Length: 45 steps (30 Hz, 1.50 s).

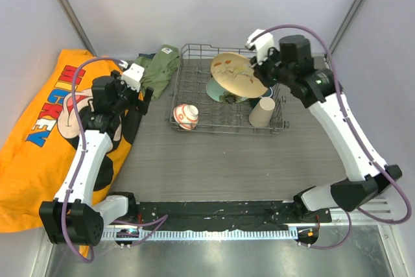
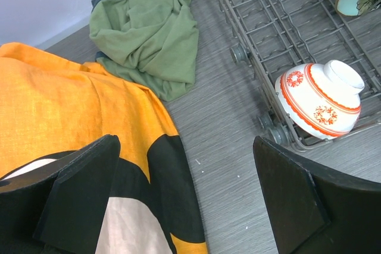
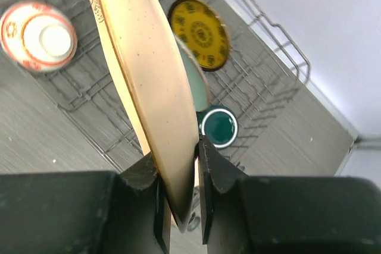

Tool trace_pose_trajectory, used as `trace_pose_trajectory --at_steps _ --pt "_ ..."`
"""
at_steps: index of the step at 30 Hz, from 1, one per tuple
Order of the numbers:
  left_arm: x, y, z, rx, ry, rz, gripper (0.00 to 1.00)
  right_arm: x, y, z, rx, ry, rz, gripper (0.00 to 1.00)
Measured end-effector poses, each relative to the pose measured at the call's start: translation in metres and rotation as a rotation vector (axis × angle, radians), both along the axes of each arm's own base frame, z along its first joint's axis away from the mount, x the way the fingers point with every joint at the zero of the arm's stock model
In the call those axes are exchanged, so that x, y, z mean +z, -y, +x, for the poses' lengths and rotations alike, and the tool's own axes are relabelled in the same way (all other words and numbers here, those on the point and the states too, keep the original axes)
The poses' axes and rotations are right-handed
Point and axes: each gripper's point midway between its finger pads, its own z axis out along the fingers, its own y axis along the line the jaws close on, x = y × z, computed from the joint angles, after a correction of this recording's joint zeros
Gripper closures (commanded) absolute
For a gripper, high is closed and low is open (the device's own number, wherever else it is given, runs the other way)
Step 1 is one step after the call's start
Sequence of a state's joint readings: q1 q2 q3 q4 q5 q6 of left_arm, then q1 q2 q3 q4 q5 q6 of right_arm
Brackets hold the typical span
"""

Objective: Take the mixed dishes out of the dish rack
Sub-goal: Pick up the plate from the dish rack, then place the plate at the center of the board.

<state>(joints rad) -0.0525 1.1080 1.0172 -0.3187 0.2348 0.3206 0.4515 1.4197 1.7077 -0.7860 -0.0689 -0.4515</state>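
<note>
pale walls close in a grey wood-grain table [image 1: 214,163]. seen from above, the wire dish rack [image 1: 194,76] sits at the back, about the middle. the right gripper [image 1: 260,77] is clamped on the rim of the cream bird-painted plate [image 1: 235,72], which tilts over the rack's middle. a pale green plate [image 1: 214,90] peeks out just under it. a beige cup [image 1: 262,112] is at the rack's near right corner and a red-orange bowl [image 1: 187,116] at its near left corner. the left gripper [image 1: 139,98] hangs left of the rack, over the edge of an orange printed shirt [image 1: 39,160], near a crumpled green cloth [image 1: 159,66].

from the left wrist, both fingers [image 2: 77,194] stand wide apart with nothing between them, shirt and bare table below. the bowl lies upside down, foot up, in the rack's corner.

from the right wrist, the two fingertips squeeze the cream plate's edge. behind it in the rack are the green plate, a small yellow patterned plate [image 3: 198,33] standing on edge, and a dark teal mug [image 3: 218,127] seen from above.
</note>
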Motion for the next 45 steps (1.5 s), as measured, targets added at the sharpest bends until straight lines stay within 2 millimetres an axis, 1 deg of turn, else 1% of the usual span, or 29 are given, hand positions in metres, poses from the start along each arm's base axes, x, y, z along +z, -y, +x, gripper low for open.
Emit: trace_pose_trajectory --at_steps 1,4,6,7,9,15,20,23,27,30,33,34,37,38,40,42,44,45 --pt "0.000 0.000 0.000 -0.001 -0.001 -0.001 0.00 0.006 0.008 -0.002 -0.027 0.006 0.025 0.99" --pt "0.000 0.001 0.000 -0.002 -0.002 -0.005 0.00 0.024 0.041 -0.001 -0.134 0.027 0.123 0.98" --pt "-0.001 0.001 -0.001 -0.003 -0.002 -0.006 0.00 0.030 0.061 -0.001 -0.208 0.042 0.163 0.99" --pt "-0.001 0.001 -0.001 -0.003 -0.003 -0.007 0.01 0.030 0.070 -0.001 -0.242 0.047 0.176 0.99" --pt "-0.002 0.001 -0.002 -0.004 -0.006 -0.009 0.00 0.026 0.084 -0.004 -0.298 0.040 0.198 0.99" --pt "-0.005 0.002 -0.003 -0.008 -0.012 -0.010 0.00 -0.001 0.111 -0.028 -0.422 -0.032 0.268 0.99" --pt "-0.011 0.002 -0.004 -0.008 -0.024 -0.012 0.00 -0.011 0.143 -0.051 -0.556 -0.029 0.320 0.99" --pt "-0.013 0.004 -0.006 -0.012 -0.032 -0.022 0.00 -0.013 0.154 -0.068 -0.610 -0.014 0.344 0.99" --pt "-0.013 0.011 -0.008 -0.043 -0.040 -0.051 0.01 -0.013 0.152 -0.081 -0.602 -0.013 0.371 0.99" --pt "-0.012 0.027 -0.013 -0.116 -0.051 -0.106 0.03 -0.013 0.144 -0.085 -0.563 -0.026 0.391 0.99" --pt "-0.002 0.055 -0.023 -0.242 -0.079 -0.203 0.03 -0.015 0.129 -0.084 -0.488 -0.062 0.418 0.99" --pt "0.004 0.065 -0.026 -0.288 -0.089 -0.234 0.04 -0.016 0.124 -0.084 -0.465 -0.075 0.426 0.99" --pt "0.033 0.098 -0.030 -0.411 -0.084 -0.296 0.06 -0.021 0.109 -0.083 -0.389 -0.124 0.447 0.99" --pt "0.041 0.110 -0.033 -0.449 -0.081 -0.309 0.10 -0.023 0.106 -0.083 -0.370 -0.137 0.453 0.99" --pt "0.056 0.135 -0.041 -0.526 -0.079 -0.329 0.12 -0.026 0.098 -0.084 -0.328 -0.161 0.462 0.99" --pt "0.065 0.156 -0.048 -0.584 -0.090 -0.346 0.14 -0.027 0.092 -0.086 -0.296 -0.176 0.471 0.99" --pt "0.071 0.175 -0.052 -0.629 -0.109 -0.364 0.14 -0.027 0.086 -0.088 -0.259 -0.189 0.481 0.99" --pt "0.074 0.184 -0.053 -0.647 -0.120 -0.373 0.04 -0.027 0.083 -0.089 -0.239 -0.195 0.487 0.99"
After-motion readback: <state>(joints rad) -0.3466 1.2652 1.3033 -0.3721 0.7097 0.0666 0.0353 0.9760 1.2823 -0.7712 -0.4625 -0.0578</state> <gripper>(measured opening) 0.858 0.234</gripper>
